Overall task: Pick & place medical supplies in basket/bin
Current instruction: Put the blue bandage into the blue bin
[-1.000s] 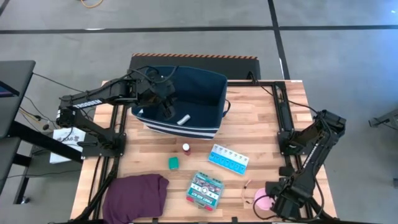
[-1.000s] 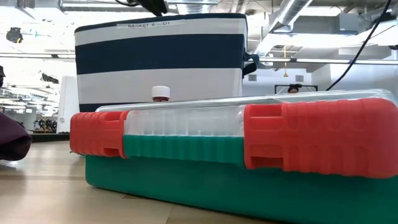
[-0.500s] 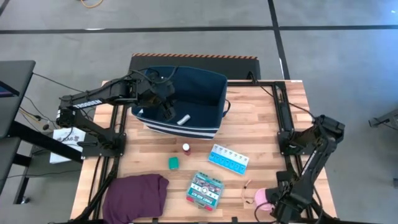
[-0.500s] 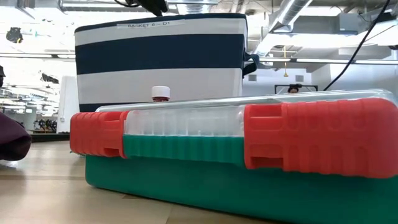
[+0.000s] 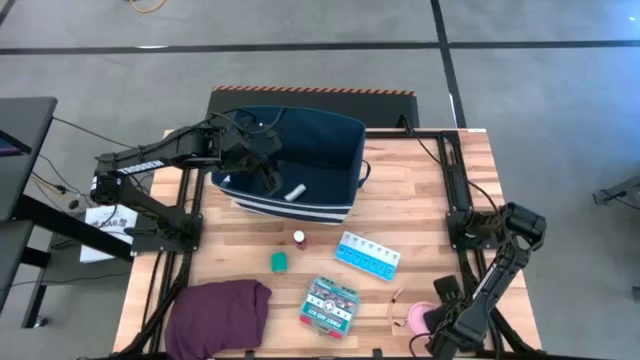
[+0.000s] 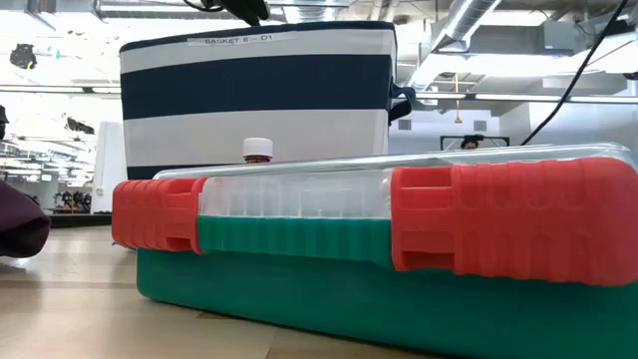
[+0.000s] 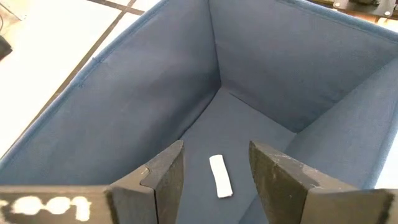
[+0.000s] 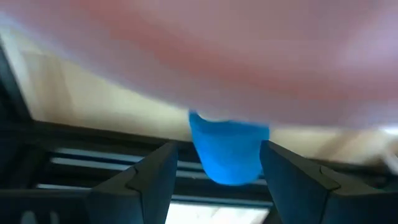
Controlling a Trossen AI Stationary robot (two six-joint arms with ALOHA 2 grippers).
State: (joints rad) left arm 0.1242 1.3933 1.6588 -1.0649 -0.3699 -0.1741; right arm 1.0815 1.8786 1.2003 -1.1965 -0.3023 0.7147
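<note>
The navy bin stands at the table's far side, with a white tube lying on its floor. My left gripper hangs open inside the bin above the tube. The white-capped red vial, green block, light-blue pill organizer and green-white box lie on the wood. The pink tape roll sits at the near right corner. My right gripper is open beside it. In the right wrist view a blue block shows between the fingers, under a pink blur. My right gripper is very close to the pink tape roll and the blue block. I cannot tell whether its fingers touch either one.
A purple cloth lies at the near left corner. In the low view the green-white box fills the foreground, with the vial and the bin behind it. The arm frames run along both table sides.
My right arm has folded lower and drawn toward the table's near edge, its elbow coming down over the right side. The pink roll has stayed by the near right corner.
</note>
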